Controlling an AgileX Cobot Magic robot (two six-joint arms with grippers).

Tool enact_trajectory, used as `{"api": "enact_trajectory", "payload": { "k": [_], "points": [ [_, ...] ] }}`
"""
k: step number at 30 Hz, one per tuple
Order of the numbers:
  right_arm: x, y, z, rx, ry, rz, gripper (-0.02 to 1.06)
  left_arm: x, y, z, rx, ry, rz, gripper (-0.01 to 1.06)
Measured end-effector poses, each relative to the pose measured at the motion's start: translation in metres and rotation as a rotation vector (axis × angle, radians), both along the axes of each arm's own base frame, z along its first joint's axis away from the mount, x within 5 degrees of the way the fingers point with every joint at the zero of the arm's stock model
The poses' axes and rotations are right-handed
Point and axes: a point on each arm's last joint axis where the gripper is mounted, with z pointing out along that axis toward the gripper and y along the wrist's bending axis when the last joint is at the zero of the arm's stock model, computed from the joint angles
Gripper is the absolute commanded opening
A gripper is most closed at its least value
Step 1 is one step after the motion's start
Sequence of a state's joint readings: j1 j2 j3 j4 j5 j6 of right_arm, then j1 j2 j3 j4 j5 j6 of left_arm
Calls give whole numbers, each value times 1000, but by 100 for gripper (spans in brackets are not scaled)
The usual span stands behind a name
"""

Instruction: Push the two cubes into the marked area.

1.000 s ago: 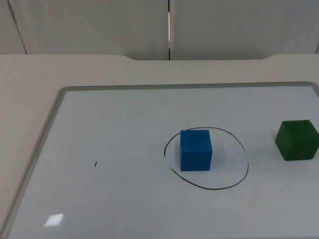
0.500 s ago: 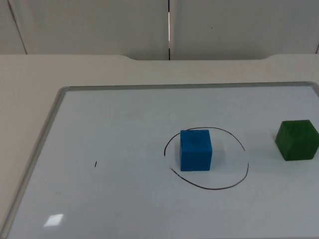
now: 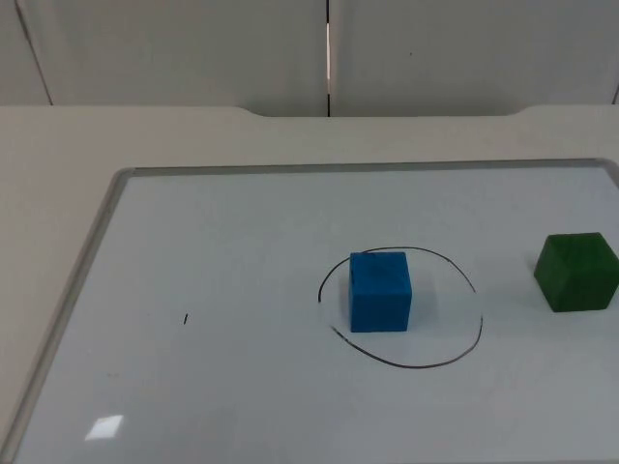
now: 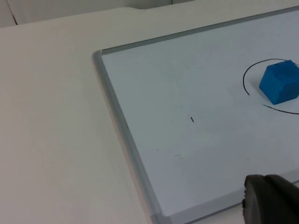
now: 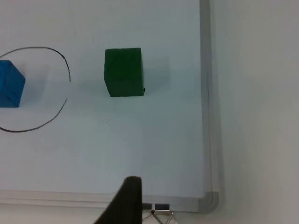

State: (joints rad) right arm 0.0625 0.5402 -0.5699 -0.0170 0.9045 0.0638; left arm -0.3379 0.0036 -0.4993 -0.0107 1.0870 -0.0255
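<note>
A blue cube (image 3: pixel 380 291) stands inside the hand-drawn black oval (image 3: pixel 416 367) on the whiteboard (image 3: pixel 222 242), close to the oval's left side. A green cube (image 3: pixel 577 273) sits outside the oval to its right, near the board's right edge. The left wrist view has the blue cube (image 4: pixel 280 81) far from the left gripper's black fingertip (image 4: pixel 271 203), which hangs over the board's edge. In the right wrist view the green cube (image 5: pixel 124 72) and blue cube (image 5: pixel 10 84) lie ahead of the right gripper's fingertip (image 5: pixel 126 200), a good gap away. Both arms wait back from the cubes.
The whiteboard has a raised grey frame (image 3: pixel 77 280) and lies on the cream table (image 3: pixel 58 164). A small black tick mark (image 3: pixel 186 319) is drawn left of the oval. A binder clip (image 5: pixel 159 213) sits at the board's edge by the right fingertip.
</note>
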Motion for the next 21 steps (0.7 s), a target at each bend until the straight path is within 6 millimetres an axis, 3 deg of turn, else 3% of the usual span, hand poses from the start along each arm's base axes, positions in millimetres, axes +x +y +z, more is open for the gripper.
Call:
{"api": "enact_trajectory", "payload": {
  "k": [3,8,9,12,15,20,21],
  "points": [
    [17,1,-1,6,53,-9,94,0,0,0,-1,0,-1,0],
    [61,4,2,6,172,-19,94,0,0,0,0,0,0,0],
    [61,4,2,6,172,-19,94,0,0,0,0,0,0,0],
    [91,6,4,6,208,-22,91,0,0,0,0,0,0,0],
    [113,7,2,5,228,-23,83,0,0,0,0,0,0,0],
    [164,10,-17,2,293,-25,51,0,0,0,0,0,0,0],
    [164,10,-17,2,293,-25,45,0,0,0,0,0,0,0]
  ]
}}
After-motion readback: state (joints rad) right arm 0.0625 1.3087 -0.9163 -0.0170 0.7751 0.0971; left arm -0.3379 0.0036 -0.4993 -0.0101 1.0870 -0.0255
